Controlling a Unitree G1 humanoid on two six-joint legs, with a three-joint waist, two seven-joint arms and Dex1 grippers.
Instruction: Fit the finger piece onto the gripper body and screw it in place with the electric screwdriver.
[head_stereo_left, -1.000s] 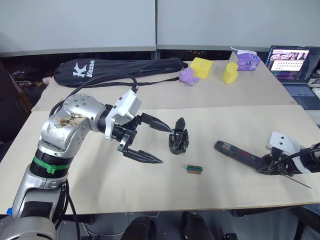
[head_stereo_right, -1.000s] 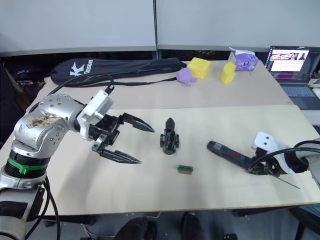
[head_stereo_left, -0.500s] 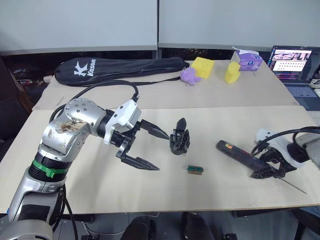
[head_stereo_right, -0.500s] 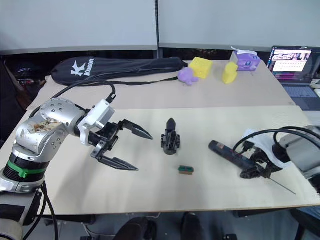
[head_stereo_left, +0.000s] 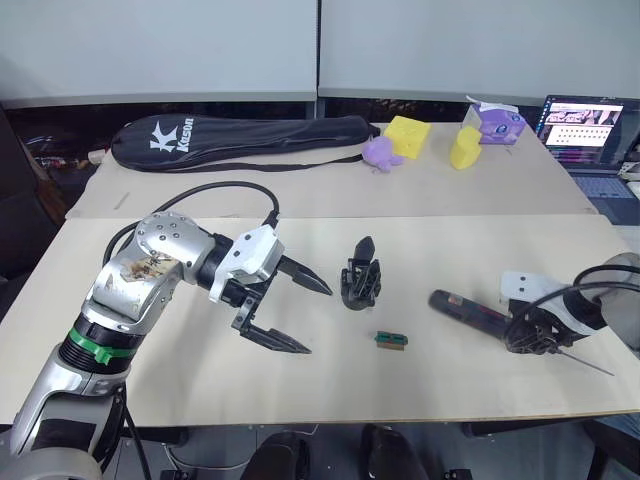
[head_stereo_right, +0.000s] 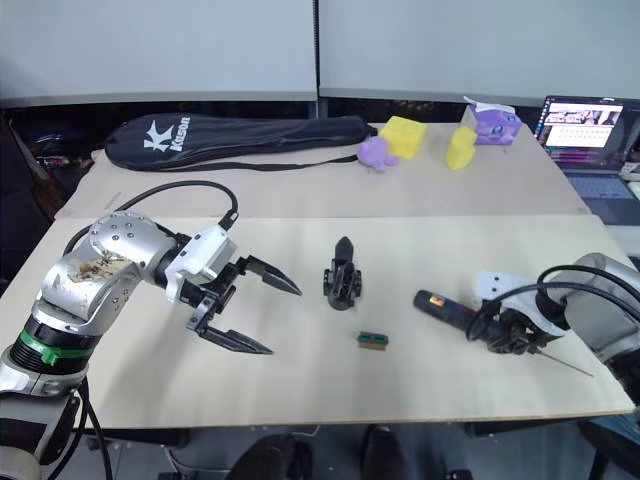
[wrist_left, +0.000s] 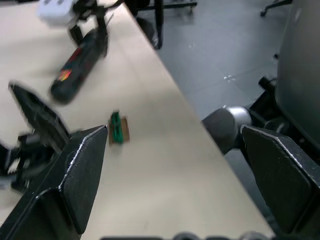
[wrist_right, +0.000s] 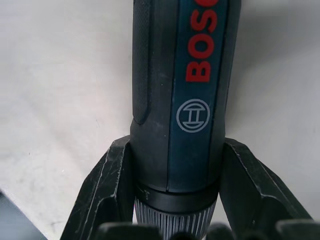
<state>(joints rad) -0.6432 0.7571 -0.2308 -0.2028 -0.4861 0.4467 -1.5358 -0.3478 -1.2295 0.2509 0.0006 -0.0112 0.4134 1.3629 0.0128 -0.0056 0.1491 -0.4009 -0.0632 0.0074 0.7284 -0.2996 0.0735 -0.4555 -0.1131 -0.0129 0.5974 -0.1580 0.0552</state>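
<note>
Electric screwdriver (head_stereo_left: 470, 311), a thick black cylinder with a red label and thin metal bit, lies on the pale wooden table (head_stereo_left: 300, 385) with the right gripper (wrist_right: 172, 200) straddling its collar, seemingly gripping; lift it level so the bit stays clear. Left gripper (head_stereo_left: 300, 315) hovers spread wide, just beside the small black gripper body (head_stereo_left: 360, 285).
</note>
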